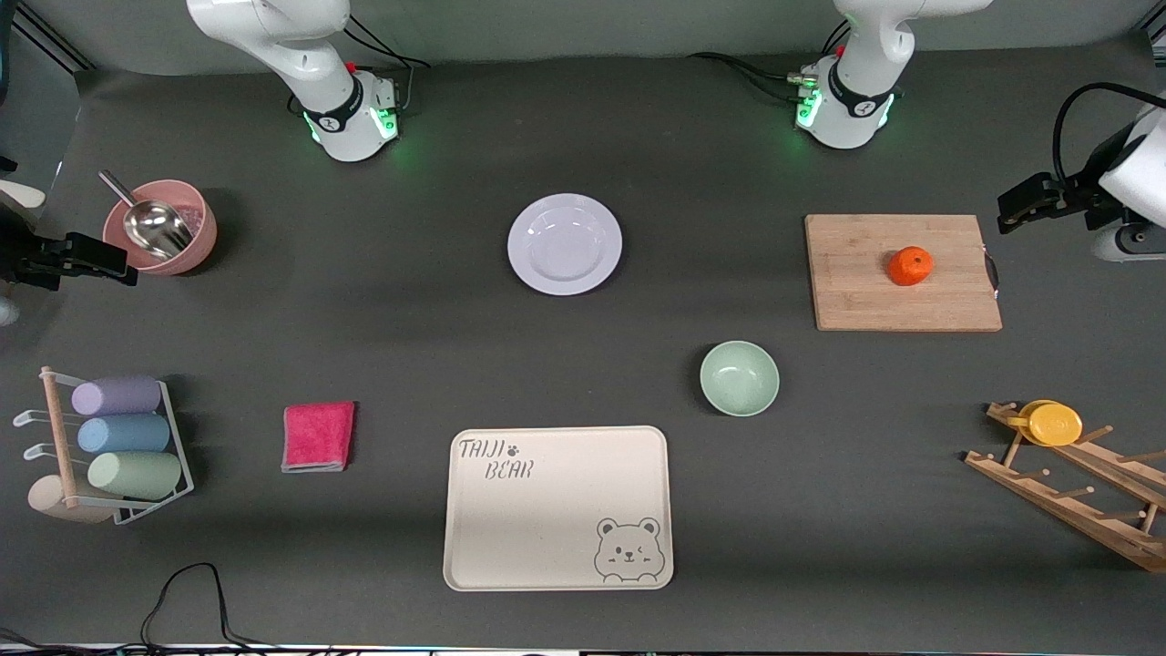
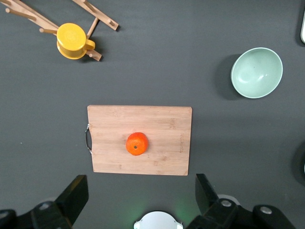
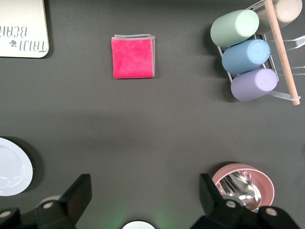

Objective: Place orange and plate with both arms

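Orange [image 2: 137,143] on cutting board [image 2: 139,139], below spread left hand [image 2: 138,198]; plate [image 1: 565,244] bare; right hand [image 3: 145,195] spread; pink bowl [image 3: 244,183] holds scoop [image 3: 242,192].

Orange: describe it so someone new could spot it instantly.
Find the wooden cutting board at the left arm's end of the table. The orange sits on it, roughly central. It is small, round and bright orange, unlike the yellow mug on the wooden rack nearer the front camera.

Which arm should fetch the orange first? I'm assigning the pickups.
The left. The orange sits on the cutting board at the left arm's end, and the open left gripper hovers beside that board. The right gripper hangs near the pink bowl.
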`<state>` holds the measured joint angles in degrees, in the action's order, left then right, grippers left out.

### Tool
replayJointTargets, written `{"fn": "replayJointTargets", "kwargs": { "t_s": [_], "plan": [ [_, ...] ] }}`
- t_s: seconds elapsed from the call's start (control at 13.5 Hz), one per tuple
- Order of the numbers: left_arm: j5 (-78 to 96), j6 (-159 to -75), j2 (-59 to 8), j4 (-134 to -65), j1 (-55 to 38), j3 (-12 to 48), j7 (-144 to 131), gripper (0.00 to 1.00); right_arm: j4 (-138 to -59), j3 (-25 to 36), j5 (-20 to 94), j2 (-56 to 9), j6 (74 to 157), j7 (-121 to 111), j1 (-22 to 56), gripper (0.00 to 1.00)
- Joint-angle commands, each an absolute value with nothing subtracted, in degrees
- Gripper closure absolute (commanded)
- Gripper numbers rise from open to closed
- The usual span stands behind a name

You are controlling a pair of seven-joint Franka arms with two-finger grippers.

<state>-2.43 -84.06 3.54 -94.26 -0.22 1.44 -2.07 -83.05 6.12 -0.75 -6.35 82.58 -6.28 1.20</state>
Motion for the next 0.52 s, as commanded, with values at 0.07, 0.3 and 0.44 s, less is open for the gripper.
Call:
{"fn": "replayJointTargets", "kwargs": {
  "t_s": [0.07, 0.3, 0.44],
  "plan": [
    [-1.85, -82.09, 2.81, -92.46, -1.41, 0.44, -1.93, 0.0, -82.71, 6.06, -1.93, -5.89, 82.27, -4.57, 1.58, 0.0],
    [-1.93, -82.0, 2.81, -92.37, -1.49, 0.44, -2.46, 0.0, -82.71, 6.06, -1.93, -5.89, 82.27, -4.57, 1.58, 0.0],
    [-2.02, -81.65, 2.81, -92.46, -1.76, 0.44, -1.76, 0.0, -82.71, 6.06, -1.93, -5.89, 82.27, -4.57, 1.58, 0.0]
  ]
}}
